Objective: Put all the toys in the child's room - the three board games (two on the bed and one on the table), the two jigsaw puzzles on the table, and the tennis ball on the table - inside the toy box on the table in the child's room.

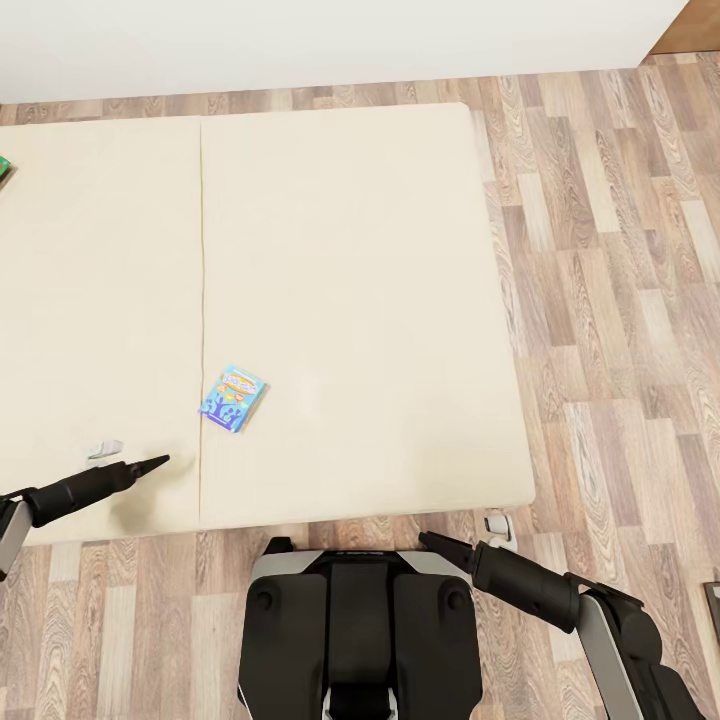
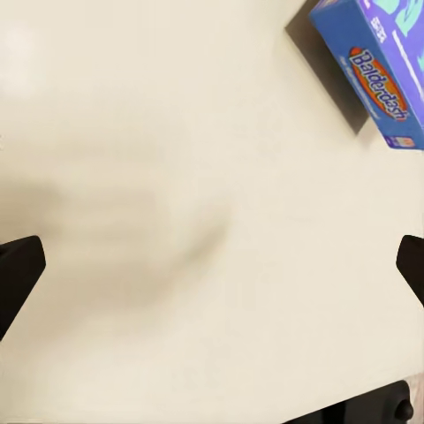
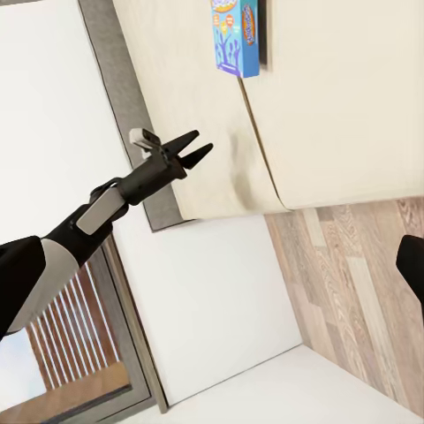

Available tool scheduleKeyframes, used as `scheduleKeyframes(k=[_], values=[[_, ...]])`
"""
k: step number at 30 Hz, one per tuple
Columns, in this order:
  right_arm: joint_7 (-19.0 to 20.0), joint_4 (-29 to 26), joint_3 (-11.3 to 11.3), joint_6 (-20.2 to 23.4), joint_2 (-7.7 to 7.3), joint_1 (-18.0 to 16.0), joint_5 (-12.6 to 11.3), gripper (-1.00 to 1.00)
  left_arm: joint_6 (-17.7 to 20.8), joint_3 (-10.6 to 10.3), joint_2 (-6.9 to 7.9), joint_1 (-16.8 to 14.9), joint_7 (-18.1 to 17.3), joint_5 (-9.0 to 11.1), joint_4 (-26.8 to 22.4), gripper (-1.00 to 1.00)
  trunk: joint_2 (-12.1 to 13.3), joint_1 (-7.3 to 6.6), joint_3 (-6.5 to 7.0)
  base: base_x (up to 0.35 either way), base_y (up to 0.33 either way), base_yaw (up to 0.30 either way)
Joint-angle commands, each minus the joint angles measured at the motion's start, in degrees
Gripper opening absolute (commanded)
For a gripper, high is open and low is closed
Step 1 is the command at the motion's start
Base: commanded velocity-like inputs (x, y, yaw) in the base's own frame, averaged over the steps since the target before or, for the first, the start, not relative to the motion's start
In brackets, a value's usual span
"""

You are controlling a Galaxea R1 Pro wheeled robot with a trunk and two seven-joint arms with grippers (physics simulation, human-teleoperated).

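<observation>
1 green board game (image 1: 4,168) cut off.

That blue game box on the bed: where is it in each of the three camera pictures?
Head view: the blue game box lies low on the bed, left of centre.
Left wrist view: top right corner, cut off by the edge.
Right wrist view: top, right of centre.
Shared landmark: the beige mattress.

The robot's trunk (image 1: 360,630) is glossy black with a silver-grey band across its top edge (faint lettering there is too small to read). Both arms are matte black cylinders with light grey panels further back. Each gripper, left gripper (image 1: 160,461) and right gripper (image 1: 428,540), has slim, pointed black fingers.
</observation>
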Motion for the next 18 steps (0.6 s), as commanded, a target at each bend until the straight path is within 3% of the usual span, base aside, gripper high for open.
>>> scheduleKeyframes(k=[1,7,12,18], values=[[0.1,0.0,0.0,0.3,-0.01,0.0,-0.1,1.00,0.7,0.1,-0.03,0.0,0.0,0.3,0.0,1.00,-0.1,0.03,-0.05,0.000,0.000,0.000],[0.1,0.0,0.0,0.3,-0.02,0.0,0.0,1.00,3.1,0.0,-0.08,-0.7,4.0,0.2,-0.2,1.00,-0.1,0.03,-0.05,0.000,0.000,0.000],[0.1,0.0,0.0,0.3,-0.02,0.0,0.0,1.00,8.1,-0.1,-0.44,-1.1,14.1,0.4,-3.8,1.00,-0.1,0.03,-0.05,0.000,0.000,0.000],[0.1,0.0,0.0,0.3,-0.02,0.0,0.0,1.00,13.6,-0.3,-1.55,-1.2,20.0,0.4,-9.1,1.00,-0.1,0.03,-0.05,0.000,0.000,0.000]])
